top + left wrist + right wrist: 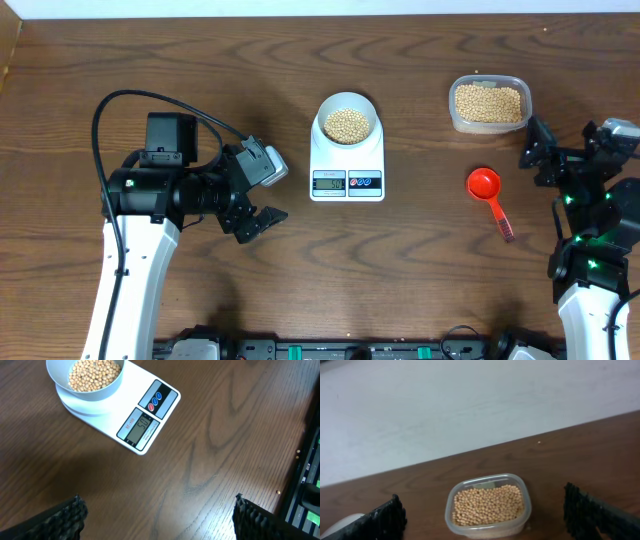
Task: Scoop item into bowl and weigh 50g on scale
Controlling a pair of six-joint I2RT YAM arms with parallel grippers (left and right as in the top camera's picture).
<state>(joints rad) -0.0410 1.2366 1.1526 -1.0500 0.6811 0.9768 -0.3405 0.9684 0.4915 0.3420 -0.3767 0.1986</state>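
- Beans (347, 124): loose, hard, round. They prob roll & scatter easily, so no pinching. Move w/ red scoop (488, 192), lower right on worktop (200, 60); take it by the handle.
- Bowl (85, 396), part-filled, sits on scale (333, 160), upper centre. It looks light & smooth-sided, prob slippery. A nudge could upset the reading; take at rim if needed.
- Tub (453, 108) w/ more beans, upper right. Thin plastic, likely flexes.
- Left end effector (159, 522) & right end effector (481, 505): fingers apart, nothing held.
- Display (140, 425): digits clear enough to read.
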